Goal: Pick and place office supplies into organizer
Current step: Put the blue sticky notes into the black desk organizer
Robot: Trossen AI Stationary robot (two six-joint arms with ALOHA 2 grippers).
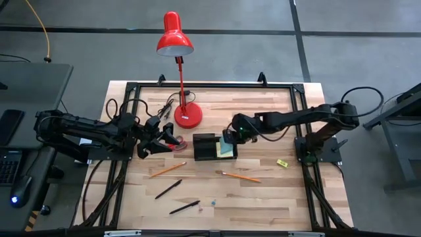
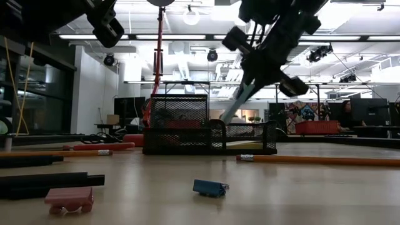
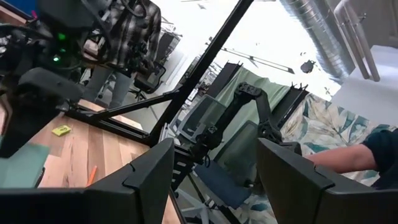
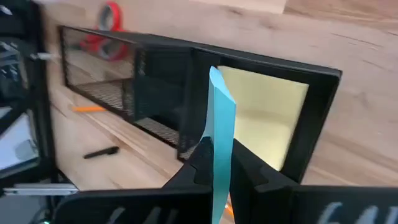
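My right gripper [image 1: 231, 135] is shut on a teal sticky-note pad [image 4: 219, 118] over the black mesh organizer [image 1: 205, 146], at the table's middle. A yellow pad [image 4: 264, 115] lies flat in the organizer's right compartment, under the teal one. My left gripper [image 1: 158, 143] stands open left of the organizer, beside the red-handled scissors [image 1: 176, 142], holding nothing. Two orange pencils [image 1: 168, 170] [image 1: 238, 176] and two black pens [image 1: 168, 189] [image 1: 184, 207] lie on the near half of the table. A tiny yellow block [image 1: 282, 162] lies toward the right edge. My right gripper pinches the teal pad between its two fingers [image 4: 194, 167], one on each flat face, near one edge [image 4: 217, 163]. The fingers slant down from the table's right side. The pad stands edge-on, lifted clear, its free end [image 2: 230, 114] pointing down toward the organizer's right compartment.
A red desk lamp stands on its round base [image 1: 187, 117] just behind the organizer, its shade [image 1: 173, 39] beyond the far edge. Black cords [image 1: 164, 108] lie left of the base. Two small bits, blue [image 2: 209, 187] and pink [image 2: 69, 199], lie near the front edge.
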